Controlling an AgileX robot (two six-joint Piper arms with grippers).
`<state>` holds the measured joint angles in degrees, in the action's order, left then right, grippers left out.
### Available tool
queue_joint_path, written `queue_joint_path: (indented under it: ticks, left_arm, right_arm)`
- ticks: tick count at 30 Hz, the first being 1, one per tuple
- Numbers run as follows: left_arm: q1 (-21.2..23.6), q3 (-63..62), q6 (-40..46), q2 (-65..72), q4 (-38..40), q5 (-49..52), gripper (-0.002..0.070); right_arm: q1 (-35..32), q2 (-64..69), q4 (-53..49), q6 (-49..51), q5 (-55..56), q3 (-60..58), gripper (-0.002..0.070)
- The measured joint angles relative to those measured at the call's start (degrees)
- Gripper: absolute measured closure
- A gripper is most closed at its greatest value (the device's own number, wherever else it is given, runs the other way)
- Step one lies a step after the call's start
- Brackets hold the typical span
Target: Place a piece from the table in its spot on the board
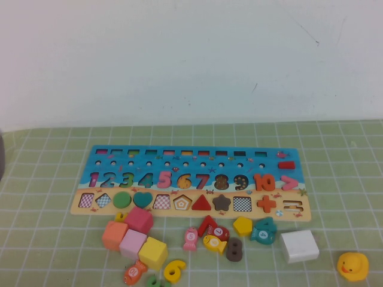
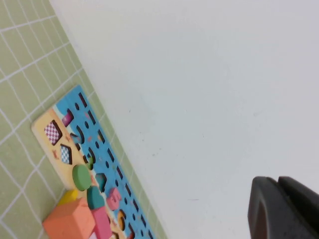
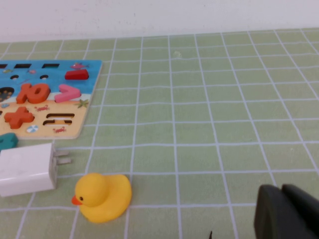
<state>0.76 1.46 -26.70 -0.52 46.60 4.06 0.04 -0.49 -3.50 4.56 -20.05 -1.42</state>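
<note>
My long wooden puzzle board (image 1: 197, 156) has a blue top and a tan lower strip, with checkered insets in several shape slots. The small flat numeral "6" (image 1: 174, 270) is yellow, beside a yellow cube (image 1: 153, 252). The rubber duck (image 3: 102, 196) is yellow with an orange beak; the plug adapter (image 3: 26, 169) is white. The cloth (image 3: 224, 109) is green with white gridlines.

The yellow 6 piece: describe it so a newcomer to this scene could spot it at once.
Start at the board, then drop to the loose pieces in front of it on the table. The yellow 6 lies at the near edge, beside the yellow cube. It alone is a flat yellow numeral, unlike the cube and the hexagon.
</note>
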Motion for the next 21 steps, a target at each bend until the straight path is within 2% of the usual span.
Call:
queue_joint_path:
  ticks: [2,4,8,10,16,18,21]
  left_arm:
    - [0.0,-0.13,0.72,0.0,0.0,0.86,0.0676]
    - [0.0,-2.33,5.81,0.0,-1.8,4.58,0.0676]
    - [0.0,-12.58,25.94,0.45,-4.65,15.01,0.0676]
    - [0.0,-17.59,33.28,3.39,-5.75,20.58,0.0676]
    - [0.0,-31.96,45.43,20.45,-9.64,38.82,0.0676]
    - [0.0,-38.66,52.53,29.55,-10.06,46.84,0.0676]
    - [-0.65,-44.94,57.08,38.33,-10.65,51.08,0.0676]
  right_arm:
    - [0.0,0.0,0.0,0.0,0.0,0.0,0.0678]
    - [0.0,0.0,0.0,0.0,0.0,0.0,0.0678]
    - [0.0,0.0,0.0,0.0,0.0,0.0,0.0678]
    - [0.0,0.0,0.0,0.0,0.0,0.0,0.0678]
    - [0.0,0.0,0.0,0.0,0.0,0.0,0.0678]
    - [0.0,0.0,0.0,0.0,0.0,0.0,0.0678]
    - [0.0,0.0,0.0,0.0,0.0,0.0,0.0678]
